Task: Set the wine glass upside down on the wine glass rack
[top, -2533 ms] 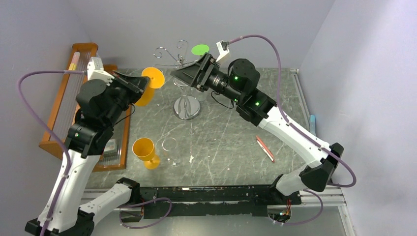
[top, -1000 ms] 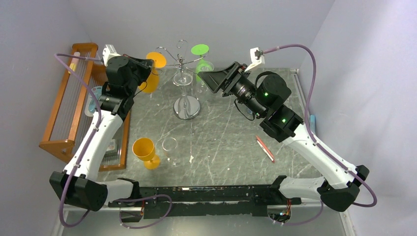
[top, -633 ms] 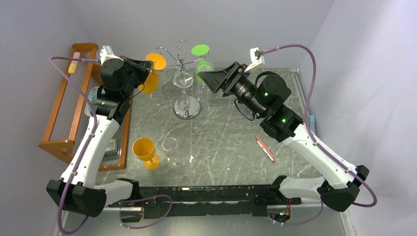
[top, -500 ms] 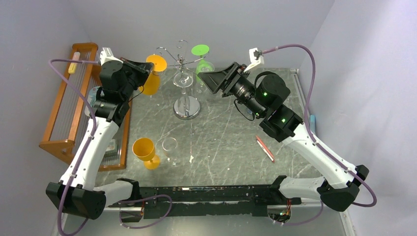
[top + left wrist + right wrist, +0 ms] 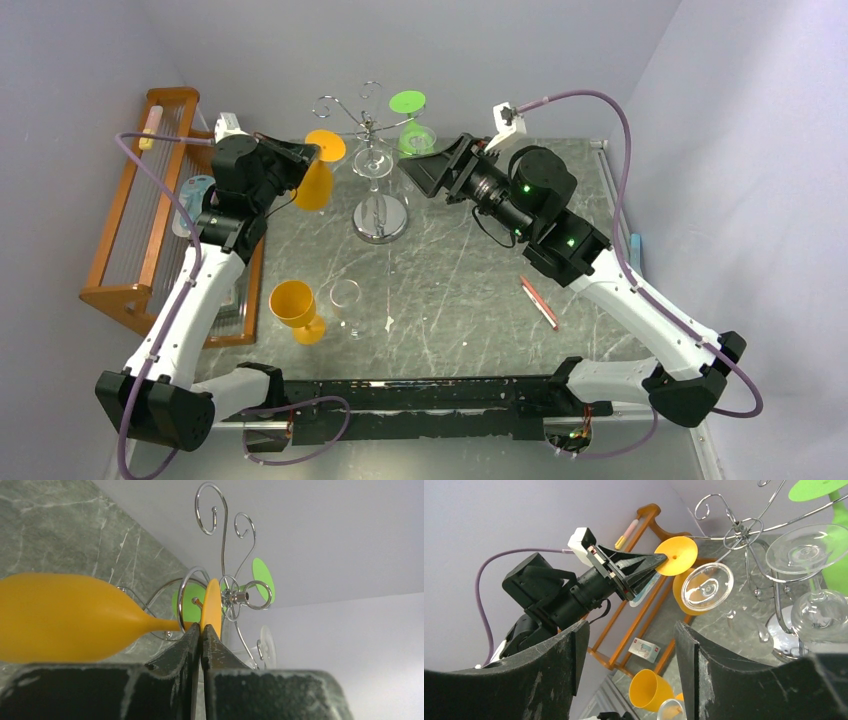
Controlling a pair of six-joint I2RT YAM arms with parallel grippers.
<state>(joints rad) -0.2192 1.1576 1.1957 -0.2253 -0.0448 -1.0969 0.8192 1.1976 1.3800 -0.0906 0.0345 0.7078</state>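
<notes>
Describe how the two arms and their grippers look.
The left arm and right arm have white link shells with black joints and bases. A purple cable loops to a small white plug at each wrist. Green lights glow on the right arm. The left gripper and right gripper have black, wedge-shaped fingers with scuffed, pale-flecked edges.

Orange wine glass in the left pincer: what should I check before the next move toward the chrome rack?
1. Left pincer shut on the orange wine glass at its foot: ok.
2. Glass upside down, bowl below foot: ok.
3. Empty curled arm on the wine glass rack: ok.
4. Foot hooked on an arm: ok, the stem is inside its curl.
5. Clearance from the nearest clear glass: cannot tell.
6. Right pincer open, empty, on the rack's other side: ok.
</notes>
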